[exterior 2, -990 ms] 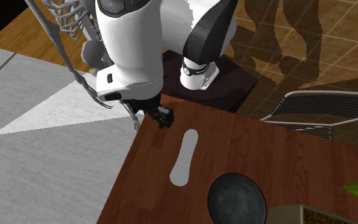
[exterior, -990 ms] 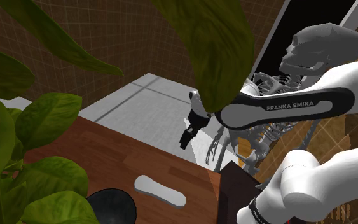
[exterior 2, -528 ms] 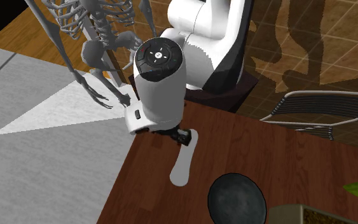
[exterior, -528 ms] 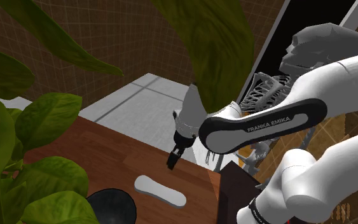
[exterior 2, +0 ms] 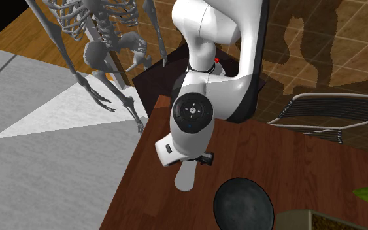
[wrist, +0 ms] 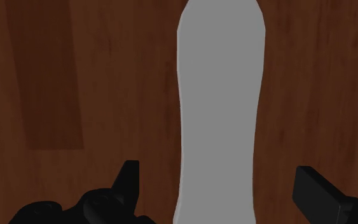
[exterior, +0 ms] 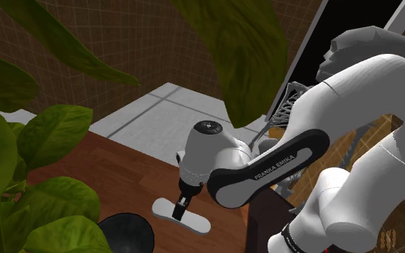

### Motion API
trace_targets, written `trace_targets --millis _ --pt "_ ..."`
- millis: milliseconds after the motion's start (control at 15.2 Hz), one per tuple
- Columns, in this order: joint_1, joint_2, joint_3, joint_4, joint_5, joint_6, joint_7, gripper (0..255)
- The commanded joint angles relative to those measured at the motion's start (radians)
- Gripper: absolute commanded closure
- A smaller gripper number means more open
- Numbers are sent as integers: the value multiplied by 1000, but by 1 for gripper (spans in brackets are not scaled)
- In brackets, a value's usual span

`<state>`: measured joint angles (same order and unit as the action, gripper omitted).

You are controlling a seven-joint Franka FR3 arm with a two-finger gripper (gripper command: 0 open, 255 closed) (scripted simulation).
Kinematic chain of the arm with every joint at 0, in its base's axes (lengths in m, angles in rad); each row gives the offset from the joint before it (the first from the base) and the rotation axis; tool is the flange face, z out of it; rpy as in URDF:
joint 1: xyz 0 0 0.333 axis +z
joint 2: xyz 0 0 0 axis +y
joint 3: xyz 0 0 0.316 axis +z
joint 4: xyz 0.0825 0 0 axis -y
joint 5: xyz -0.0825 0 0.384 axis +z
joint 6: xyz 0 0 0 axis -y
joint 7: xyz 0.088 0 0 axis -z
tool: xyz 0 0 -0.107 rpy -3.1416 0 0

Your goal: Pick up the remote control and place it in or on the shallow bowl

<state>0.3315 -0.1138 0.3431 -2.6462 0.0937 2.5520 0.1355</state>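
Hand [wrist: 217, 172] was poised over grey remote [wrist: 219, 95] on tabletop [wrist: 56, 76], fingers spread apart either side of remote, remote untouched. Straight, centred descent was judged best, with closure across remote's width. Dark bowl [exterior 2: 242, 206] was seen near remote's end.

The plain grey, elongated remote control [wrist: 219, 114] lies flat on the wooden table [exterior 2: 293, 171], near the dark shallow bowl [exterior 2: 242, 206].

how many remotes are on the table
1. The flat pale grey oblong remote lies on the brown wooden table, between the open jaws, near the dark round bowl. The white arm may hide more.
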Motion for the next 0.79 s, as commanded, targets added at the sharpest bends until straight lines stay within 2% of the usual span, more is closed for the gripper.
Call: trace_targets --millis 0,396,726 --pt "2 42 9 0 -14 41 17 0" --pt "-4 131 10 -7 -69 131 56 0" --pt "-4 131 9 -7 -69 131 56 0"
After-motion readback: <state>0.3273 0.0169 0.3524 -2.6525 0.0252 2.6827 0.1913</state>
